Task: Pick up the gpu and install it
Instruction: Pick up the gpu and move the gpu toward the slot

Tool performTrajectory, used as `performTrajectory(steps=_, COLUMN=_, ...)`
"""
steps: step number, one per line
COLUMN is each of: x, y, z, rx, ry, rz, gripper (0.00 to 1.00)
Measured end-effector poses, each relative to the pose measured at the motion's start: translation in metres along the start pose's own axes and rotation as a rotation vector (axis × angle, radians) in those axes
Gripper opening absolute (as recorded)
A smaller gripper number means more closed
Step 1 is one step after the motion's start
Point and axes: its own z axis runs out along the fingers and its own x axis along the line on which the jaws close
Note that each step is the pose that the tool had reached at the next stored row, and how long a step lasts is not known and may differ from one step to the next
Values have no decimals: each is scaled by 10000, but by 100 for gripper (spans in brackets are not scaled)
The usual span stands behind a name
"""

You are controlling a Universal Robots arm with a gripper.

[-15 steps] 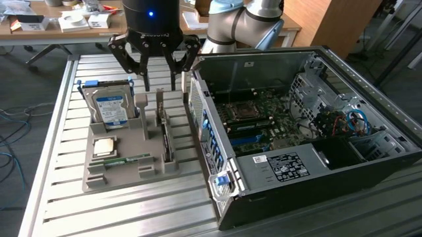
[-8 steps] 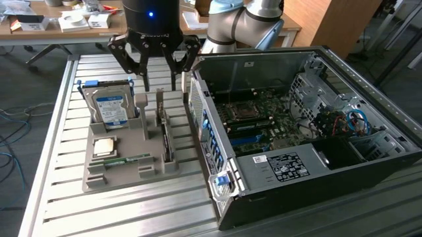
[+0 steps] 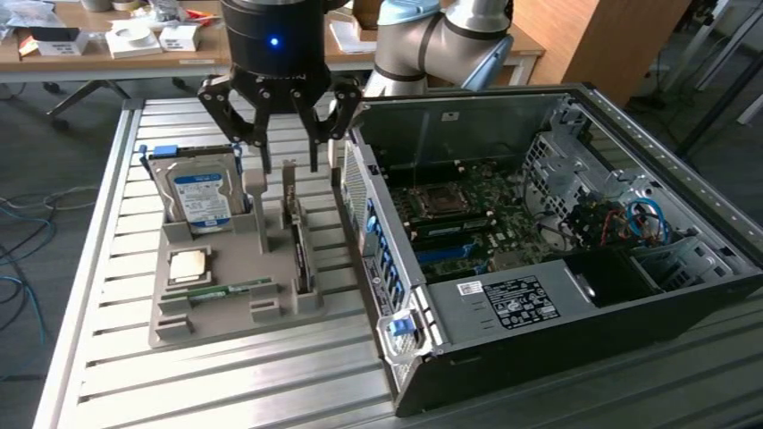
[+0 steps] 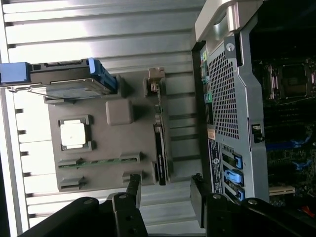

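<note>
Spread jaws hover above the gpu [image 3: 300, 252], upright in the grey holder [image 3: 217, 326].

Card: the gpu [image 3: 300, 255], thin and dark, silver-grey bracket at one end.
Pose: upright on its long edge.
Place: slotted in the grey holder [image 3: 227, 317], beside the open computer case [image 3: 477, 96].

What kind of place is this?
Probably a robotics lab or workshop: a robot arm over a slatted metal table, an opened computer case beside a parts tray, and a cluttered desk behind.
</note>
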Motion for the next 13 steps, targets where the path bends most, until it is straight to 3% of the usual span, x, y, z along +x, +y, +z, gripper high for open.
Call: performTrajectory(steps=13, x=5, y=-10, z=227, rx=1, ry=0, rz=0, gripper=53)
